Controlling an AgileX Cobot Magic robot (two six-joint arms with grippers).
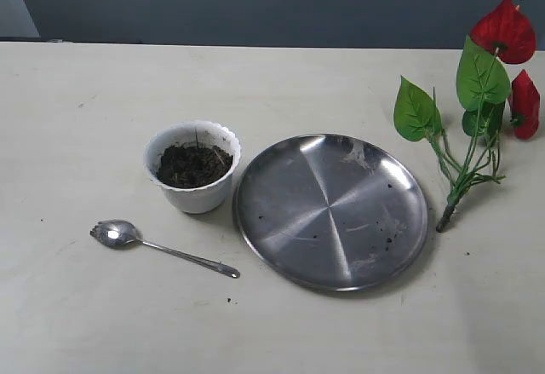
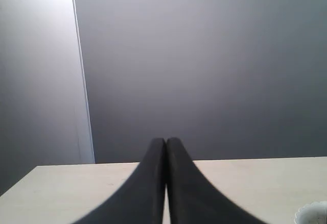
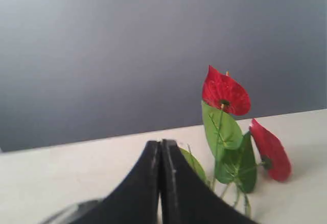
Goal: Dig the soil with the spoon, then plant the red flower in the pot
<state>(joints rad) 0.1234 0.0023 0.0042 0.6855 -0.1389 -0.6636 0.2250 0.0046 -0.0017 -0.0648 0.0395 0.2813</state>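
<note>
The spoon (image 1: 162, 247) lies on the bench toward the near-left corner, just in front of the white pot (image 1: 194, 169) of soil (image 1: 193, 165). Its bowl points to the left edge and its handle runs right and slightly nearward, toward the steel plate (image 1: 332, 212). The left gripper (image 2: 166, 143) has its jaws pressed together, empty, and is likely the nearer arm. The right gripper (image 3: 160, 145), likewise closed on nothing, faces the red flower (image 1: 477, 101) lying by the far-right corner.
</note>
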